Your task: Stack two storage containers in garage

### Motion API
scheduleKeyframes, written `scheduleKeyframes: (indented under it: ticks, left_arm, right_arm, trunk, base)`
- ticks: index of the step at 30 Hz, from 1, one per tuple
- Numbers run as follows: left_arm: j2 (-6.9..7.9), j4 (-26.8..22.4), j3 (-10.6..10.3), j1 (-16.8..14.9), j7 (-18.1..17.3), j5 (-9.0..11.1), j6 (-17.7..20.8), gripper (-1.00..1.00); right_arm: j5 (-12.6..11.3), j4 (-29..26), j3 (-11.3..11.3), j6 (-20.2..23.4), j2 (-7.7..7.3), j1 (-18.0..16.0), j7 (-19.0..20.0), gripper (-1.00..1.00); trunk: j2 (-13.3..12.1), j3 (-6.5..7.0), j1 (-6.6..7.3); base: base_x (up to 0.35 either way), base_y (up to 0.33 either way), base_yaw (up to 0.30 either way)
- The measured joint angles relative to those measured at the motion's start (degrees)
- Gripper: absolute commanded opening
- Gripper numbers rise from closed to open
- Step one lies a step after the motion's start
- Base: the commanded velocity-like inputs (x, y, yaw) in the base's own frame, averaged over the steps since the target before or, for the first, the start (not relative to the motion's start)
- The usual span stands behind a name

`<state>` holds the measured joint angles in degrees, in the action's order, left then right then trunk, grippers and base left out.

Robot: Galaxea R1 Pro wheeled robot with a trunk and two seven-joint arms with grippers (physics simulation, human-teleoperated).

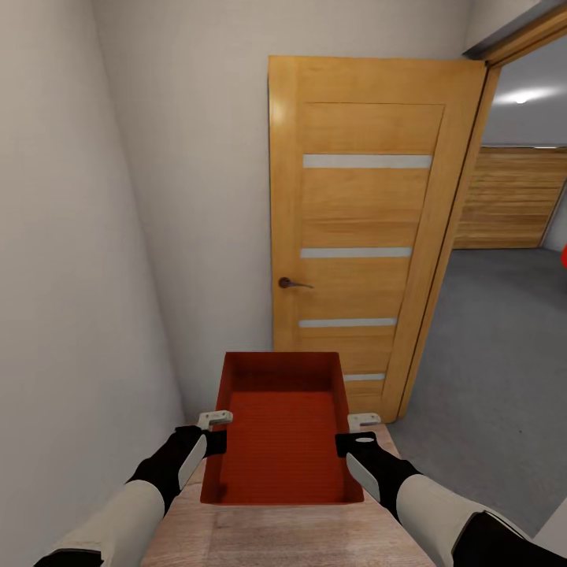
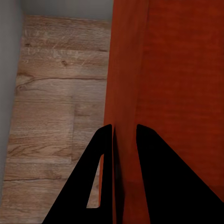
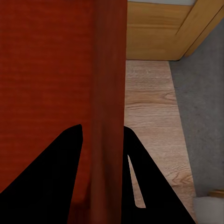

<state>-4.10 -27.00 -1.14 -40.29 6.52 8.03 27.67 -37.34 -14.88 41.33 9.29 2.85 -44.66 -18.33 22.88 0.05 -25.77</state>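
Container carried to the garage doorway

Orange-red thin-walled rectangular container (image 1: 282,441) hangs between both claws: left gripper (image 1: 214,425) is clamped on its left wall, right gripper (image 1: 359,431) on its right wall. Ahead of them stands an open light wooden door (image 1: 366,236); beyond the right claw lies dark grey concrete floor (image 1: 488,354). By my judgement, 1 bin is in transit, unplaced; stacking remains.

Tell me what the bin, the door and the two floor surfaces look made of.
Storage container: likely matte orange-red plastic, thin walls, faintly ribbed bottom. Door: honey-toned wood or veneer, satin, with pale inset strips, maybe frosted glass. Plank floor: light wood or laminate, visible grain. Garage floor: grey, matte, mottled, probably concrete.
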Motion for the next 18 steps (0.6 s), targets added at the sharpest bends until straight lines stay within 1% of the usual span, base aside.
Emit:
scheduleKeyframes:
  ticks: [15,18]
  left_arm:
    - [0.00,0.00,-0.01,0.00,0.00,0.00,0.00,-1.00]
    - [0.00,0.01,-0.02,0.00,0.00,-0.01,-0.01,-1.00]
  right_arm:
    - [0.02,-0.02,-0.01,0.03,0.00,0.00,-0.02,-1.00]
    - [-0.03,0.03,-0.01,-0.05,0.00,0.00,0.03,-1.00]
  trunk:
    - [0.00,0.00,0.00]
    - [0.00,0.00,0.00]
  base:
    - [0.000,0.000,0.000]
    - [0.000,0.000,-0.085]
